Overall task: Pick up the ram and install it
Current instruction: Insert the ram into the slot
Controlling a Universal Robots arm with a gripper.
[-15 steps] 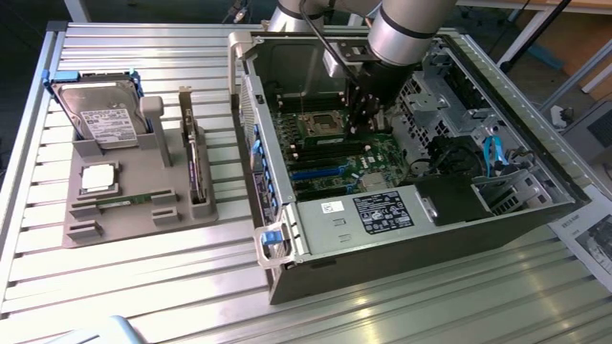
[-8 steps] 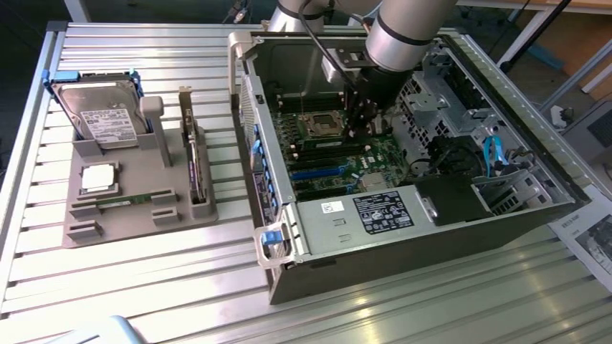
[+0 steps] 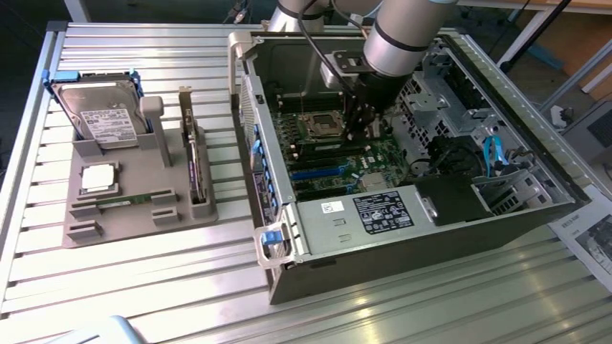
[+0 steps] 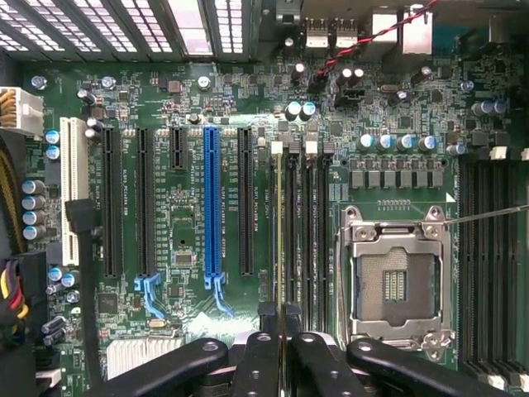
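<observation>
End effector (image 4: 279, 321) gripping ram (image 4: 279, 240) edge-on over memory slots (image 4: 307, 240), processor socket (image 4: 395, 281) near

A robotics lab set up for computer assembly. A ribbed aluminium bench (image 3: 143, 287) carries an open black tower computer case (image 3: 402, 261) lying on its side. Beside it, a grey moulded parts fixture (image 3: 143, 175) holds a silver hard drive (image 3: 103, 118). A grey jointed robot arm (image 3: 406, 32) hangs over the green motherboard (image 4: 190, 99).
</observation>
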